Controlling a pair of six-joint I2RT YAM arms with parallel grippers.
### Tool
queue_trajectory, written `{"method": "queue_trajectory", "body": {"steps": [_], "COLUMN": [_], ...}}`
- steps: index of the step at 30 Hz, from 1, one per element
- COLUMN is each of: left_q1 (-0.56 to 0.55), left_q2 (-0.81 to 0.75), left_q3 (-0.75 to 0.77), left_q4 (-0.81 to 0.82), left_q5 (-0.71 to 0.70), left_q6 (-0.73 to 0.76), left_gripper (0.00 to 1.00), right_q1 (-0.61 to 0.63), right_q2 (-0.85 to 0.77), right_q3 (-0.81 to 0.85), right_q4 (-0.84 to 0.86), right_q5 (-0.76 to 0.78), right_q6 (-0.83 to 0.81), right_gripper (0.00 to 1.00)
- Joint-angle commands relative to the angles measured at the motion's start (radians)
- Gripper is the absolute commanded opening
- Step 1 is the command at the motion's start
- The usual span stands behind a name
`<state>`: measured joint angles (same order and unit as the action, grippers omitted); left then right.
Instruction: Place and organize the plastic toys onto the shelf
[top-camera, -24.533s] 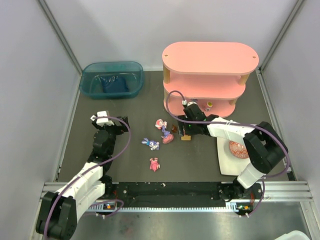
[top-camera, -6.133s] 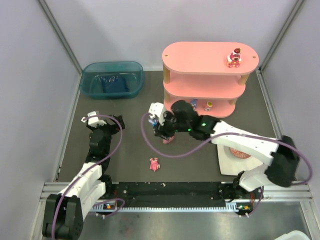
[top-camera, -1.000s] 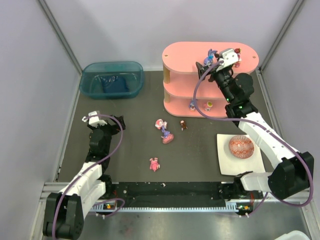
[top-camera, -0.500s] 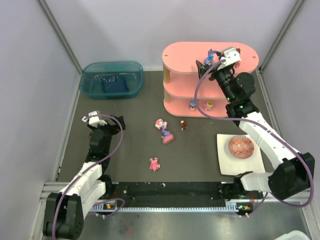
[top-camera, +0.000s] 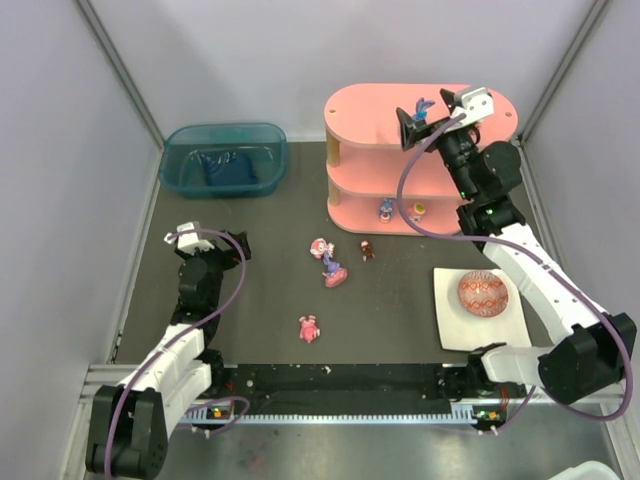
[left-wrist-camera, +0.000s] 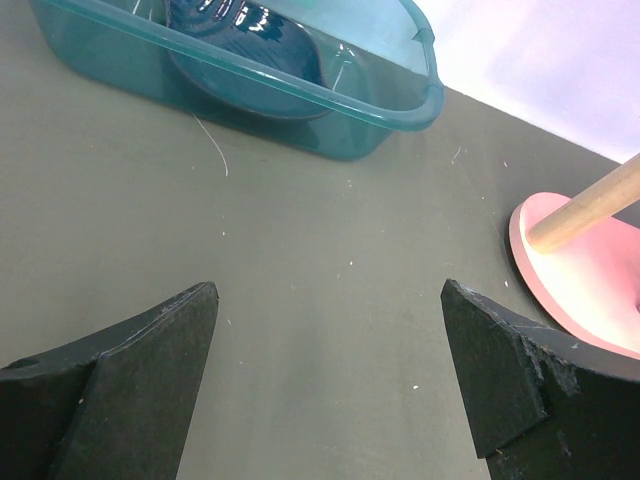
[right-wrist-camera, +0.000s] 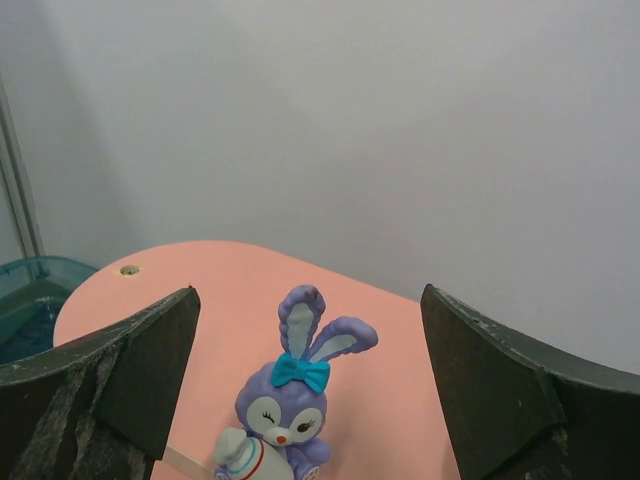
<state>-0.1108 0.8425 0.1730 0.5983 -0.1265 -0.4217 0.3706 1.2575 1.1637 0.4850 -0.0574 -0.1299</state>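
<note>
Right pincer (right-wrist-camera: 308, 300) is hanging wide apart over the top board of the pink three-tier oval shelf (right-wrist-camera: 150, 300), gripping nothing. The purple-blue long-eared plastic bunny (right-wrist-camera: 285, 405) is standing between its fingers, clear of both. Left pincer (left-wrist-camera: 328, 295) is hovering wide apart over the dark table (left-wrist-camera: 120, 230), empty. The teal translucent plastic bin (left-wrist-camera: 330, 110) ahead of it is holding something dark blue.

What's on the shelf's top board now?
An upright purple bunny, flanked by the open right gripper. The right arm covers the top board at its right end; anything there is hidden.
</note>
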Motion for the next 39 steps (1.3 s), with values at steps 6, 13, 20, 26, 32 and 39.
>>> {"method": "queue_trajectory", "body": {"steps": [6,13,20,26,32,39], "left_q1": [0.007,0.008,0.01,0.01,0.013,0.014], "left_q2": [-0.003,-0.005,-0.002,0.001,0.003,0.004], "left_q3": [-0.01,-0.01,-0.009,-0.004,-0.006,-0.004], "left_q4": [0.055,0.055,0.054,0.051,0.051,0.051], "left_q5": [0.011,0.01,0.011,0.011,0.013,0.014], "left_q6": [-0.011,-0.011,-0.012,-0.012,-0.012,-0.015], "left_gripper": [0.99,0.99,0.99,0.99,0.99,0.99], "right_q1": [-0.01,-0.009,-0.007,-0.004,0.002,0.004], "right_q2": [-0.096,-0.207,-0.375,-0.46,-0.486,-0.415], "right_q3": [0.114,0.093,-0.063,-0.192,-0.292,-0.269], "right_q4": [0.02,-0.014,-0.172,-0.243,-0.226,-0.175], "right_q5": [-0.067,-0.122,-0.137,-0.183,-0.151,-0.119], "right_q6": [0.044,0.114,0.173,0.18,0.162,0.182], "right_gripper": [0.93,0.94,0.93,0.93,0.92,0.93]}}
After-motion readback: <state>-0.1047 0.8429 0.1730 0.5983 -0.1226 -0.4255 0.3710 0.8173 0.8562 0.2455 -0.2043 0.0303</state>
